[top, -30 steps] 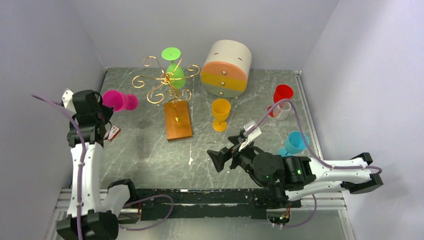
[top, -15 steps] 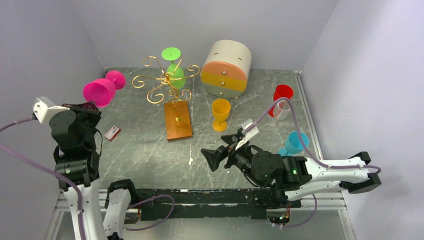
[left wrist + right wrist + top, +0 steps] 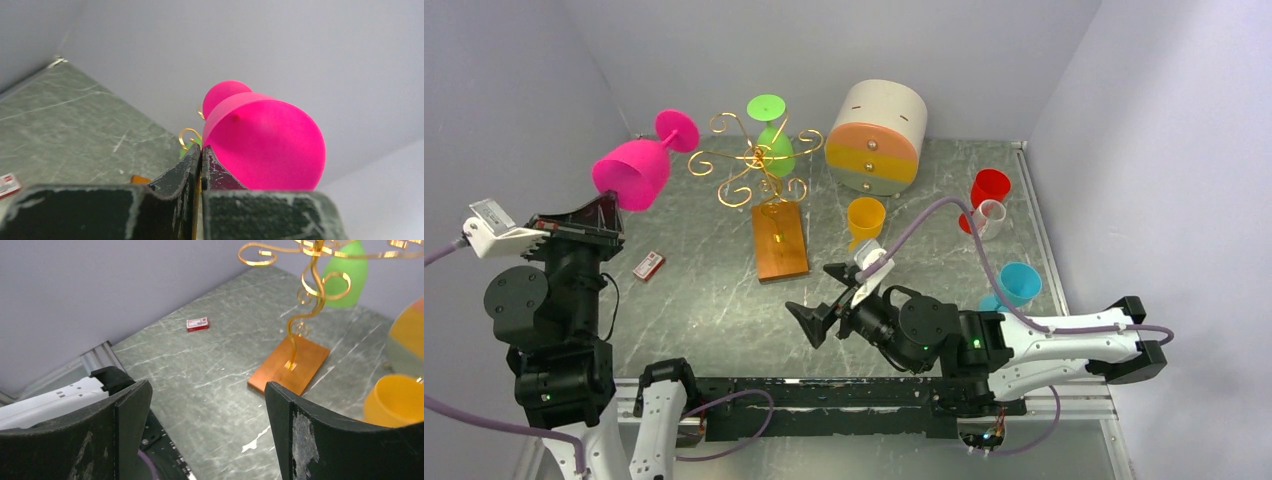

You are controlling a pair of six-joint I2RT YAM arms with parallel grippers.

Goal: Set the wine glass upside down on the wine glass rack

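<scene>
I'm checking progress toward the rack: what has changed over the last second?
The left gripper, jaws shut on the pink wine glass at its rim, swung it up toward the wine glass rack. The right gripper, jaws open, slid leftward. Nothing was released. Rack, green glass and orange glass stayed put.

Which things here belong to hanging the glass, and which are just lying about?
In the job: pink wine glass, gripped at the rim by the left end effector; gold wire rack.
Lying about: round drawer box, orange glass, red glass, blue glass, small red packet, inverted green glass by the rack.
</scene>
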